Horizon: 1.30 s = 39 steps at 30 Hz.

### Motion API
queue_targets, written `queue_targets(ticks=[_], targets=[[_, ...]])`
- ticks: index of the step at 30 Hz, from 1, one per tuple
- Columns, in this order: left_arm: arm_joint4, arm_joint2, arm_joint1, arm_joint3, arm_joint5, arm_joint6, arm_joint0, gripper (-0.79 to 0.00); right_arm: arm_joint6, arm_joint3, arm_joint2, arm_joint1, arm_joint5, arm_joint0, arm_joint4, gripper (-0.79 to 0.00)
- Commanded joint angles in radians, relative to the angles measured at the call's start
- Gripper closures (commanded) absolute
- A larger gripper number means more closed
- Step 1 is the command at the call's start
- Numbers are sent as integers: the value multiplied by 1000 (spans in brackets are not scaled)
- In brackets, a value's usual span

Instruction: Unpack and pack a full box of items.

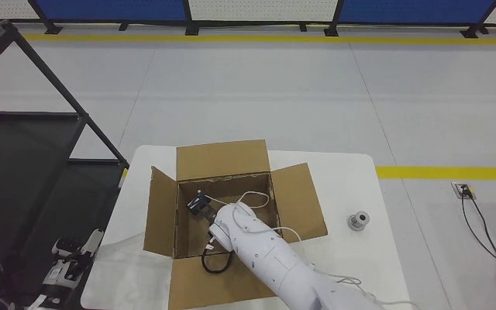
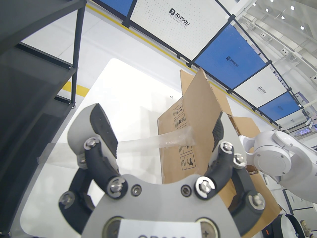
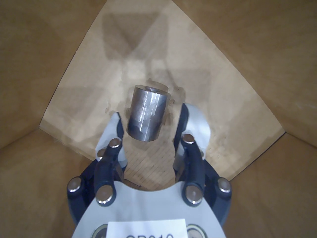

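Note:
An open cardboard box (image 1: 221, 163) stands on the white table (image 1: 349, 178) with all its flaps spread. My right arm goes down into the box from the front. Inside, my right gripper (image 3: 150, 115) is open. A small steel cylinder (image 3: 148, 112) lies on its side on the box floor between its fingertips, and neither pad touches it. A second steel cylinder (image 1: 357, 221) rests on the table to the right of the box. My left gripper (image 2: 161, 125) hangs open and empty by the table's front left corner, facing the box's outer wall (image 2: 183, 134).
A black metal rack (image 1: 46, 170) stands close to the table's left side. A strip of clear tape (image 2: 158, 141) sticks out from the box wall toward the left gripper. The right arm's cable (image 1: 217, 260) loops over the front flap.

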Motion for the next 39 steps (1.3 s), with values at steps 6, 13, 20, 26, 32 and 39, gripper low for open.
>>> queue_targets(ticks=[6, 13, 20, 26, 32, 39], targets=[[0, 0, 0, 0, 0, 0, 0, -785, -4, 66, 13, -23, -9, 17, 2, -262], [0, 0, 0, 0, 0, 0, 0, -785, 7, 108, 28, -28, -28, 36, 7, -271], [0, 0, 0, 0, 0, 0, 0, -785, 18, 117, 32, -28, -27, 33, -1, -329], [0, 0, 0, 0, 0, 0, 0, -785, -6, 129, 44, -26, -41, 31, 4, -332], [0, 0, 0, 0, 0, 0, 0, -785, -37, 143, 62, -21, -89, 32, 19, 0], [0, 0, 0, 0, 0, 0, 0, -785, -102, 142, 93, -4, -213, 57, 55, 0]])
